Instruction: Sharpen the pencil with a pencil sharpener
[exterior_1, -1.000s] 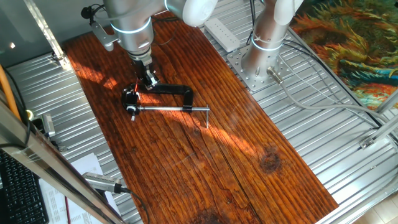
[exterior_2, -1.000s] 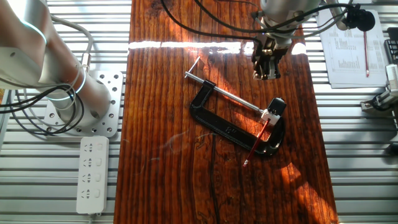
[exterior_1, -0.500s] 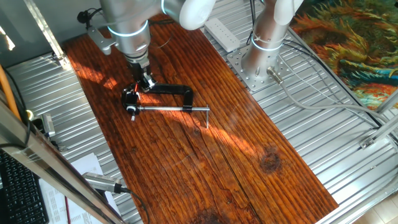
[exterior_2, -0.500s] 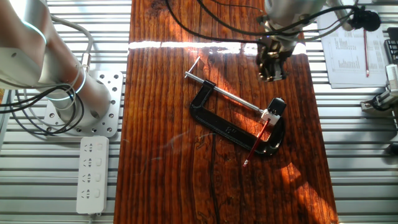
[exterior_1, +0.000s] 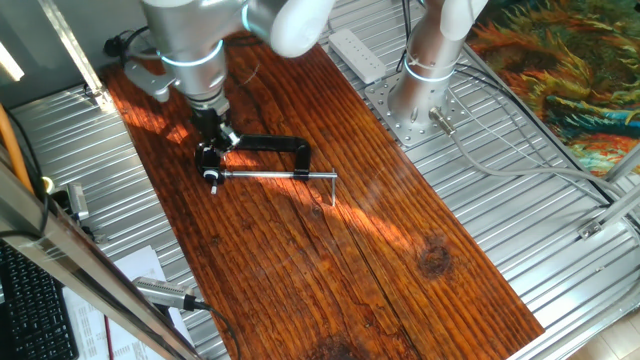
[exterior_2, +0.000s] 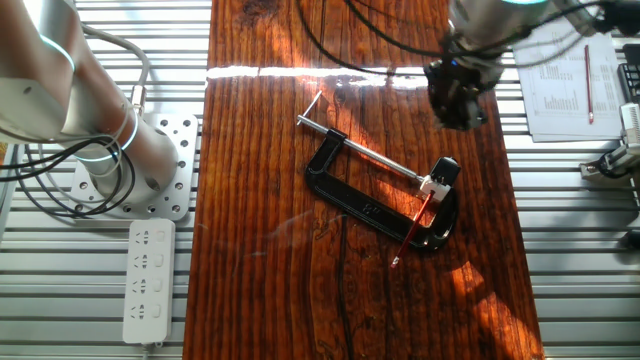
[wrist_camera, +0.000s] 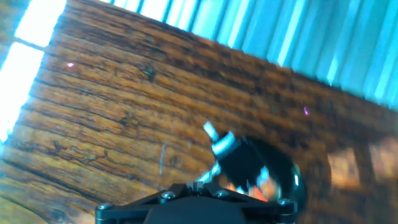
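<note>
The thin red pencil (exterior_2: 412, 230) lies slanted across the open end of the black C-shaped clamp (exterior_2: 365, 207), its upper end by a white piece at the tip of the clamp's steel rod (exterior_2: 372, 155). A small black block, apparently the pencil sharpener (exterior_2: 446, 169), sits at that end of the clamp. It shows blurred in the hand view (wrist_camera: 250, 164). My gripper (exterior_2: 461, 104) hangs above the wooden board, beyond the sharpener and near the board's edge. Its fingertips look closed together and empty. In one fixed view the gripper (exterior_1: 212, 132) hides the pencil.
The wooden board (exterior_2: 270, 250) lies on slatted metal. A second arm's base (exterior_2: 135, 165) and a white power strip (exterior_2: 148, 280) stand beside the board. Printed papers (exterior_2: 565, 85) lie off the board past my gripper.
My gripper has moved sideways above the board toward the edge by the papers, past the sharpener end of the clamp. The clamp, pencil and sharpener have not moved.
</note>
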